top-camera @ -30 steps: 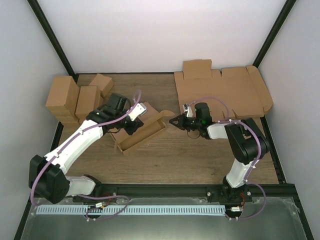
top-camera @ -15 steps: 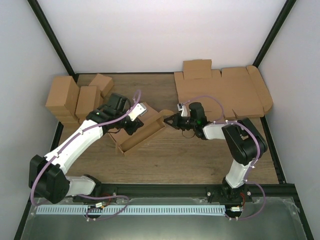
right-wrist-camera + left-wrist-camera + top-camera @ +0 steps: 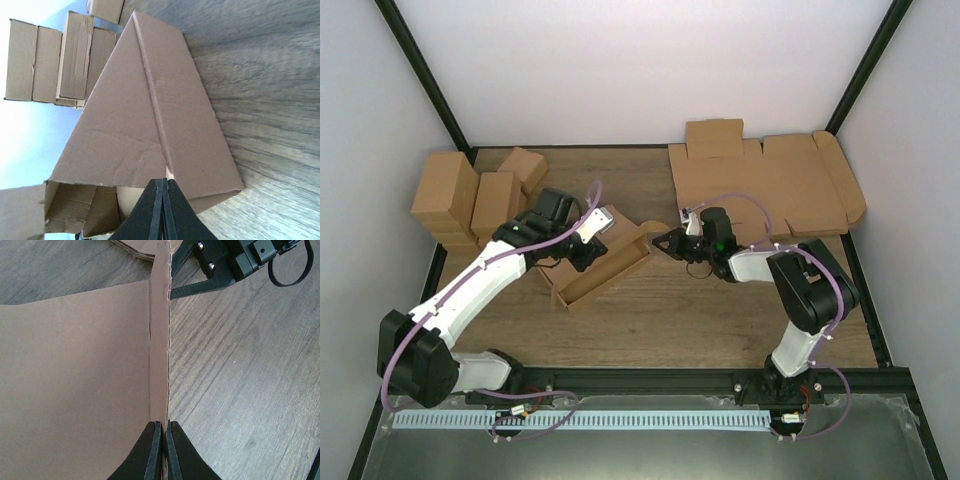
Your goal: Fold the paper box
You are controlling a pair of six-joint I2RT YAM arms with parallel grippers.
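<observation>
We see the white left arm (image 3: pixel 470 290) stretching from the near left edge of the wooden table (image 3: pixel 720 320) diagonally toward its centre, wrist bent down. The left gripper (image 3: pixel 583 250) is clenched on one thin upright wall of the shallow, half-folded brown cardboard paper box (image 3: pixel 605 272), which lies at the table's centre. The right arm (image 3: pixel 805 290) is doubled back, elbow near the right edge, forearm low and pointing left. The right gripper (image 3: pixel 661 240) is pressed shut on nothing, its tips at the box's right end flap; we cannot tell whether they touch it.
</observation>
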